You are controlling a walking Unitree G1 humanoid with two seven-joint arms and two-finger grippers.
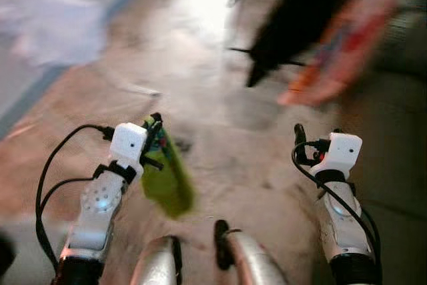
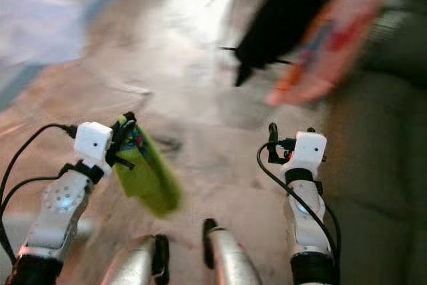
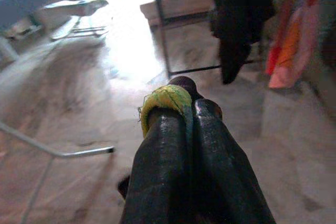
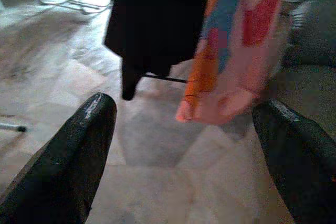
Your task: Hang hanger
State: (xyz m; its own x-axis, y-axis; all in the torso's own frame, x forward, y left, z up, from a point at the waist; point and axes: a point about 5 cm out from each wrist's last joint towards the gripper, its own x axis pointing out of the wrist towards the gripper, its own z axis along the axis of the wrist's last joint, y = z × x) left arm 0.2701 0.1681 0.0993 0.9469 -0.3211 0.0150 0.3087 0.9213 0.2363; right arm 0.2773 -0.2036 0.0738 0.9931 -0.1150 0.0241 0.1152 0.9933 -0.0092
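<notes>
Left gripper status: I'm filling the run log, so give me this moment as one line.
left gripper: fingers shut on green cloth | right gripper: open, empty | ahead: black garment, orange cloth hanging | head views blurred

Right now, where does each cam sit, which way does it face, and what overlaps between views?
Left eye: head, facing forward and down at floor; left gripper shut on green cloth, right gripper.
Right eye: same head, same scene, shifted slightly.
Left wrist: along shut fingers, toward metal rack.
Right wrist: between open fingers, toward black garment and orange-pink garment.
Shared: all four views show both hanging garments.
</notes>
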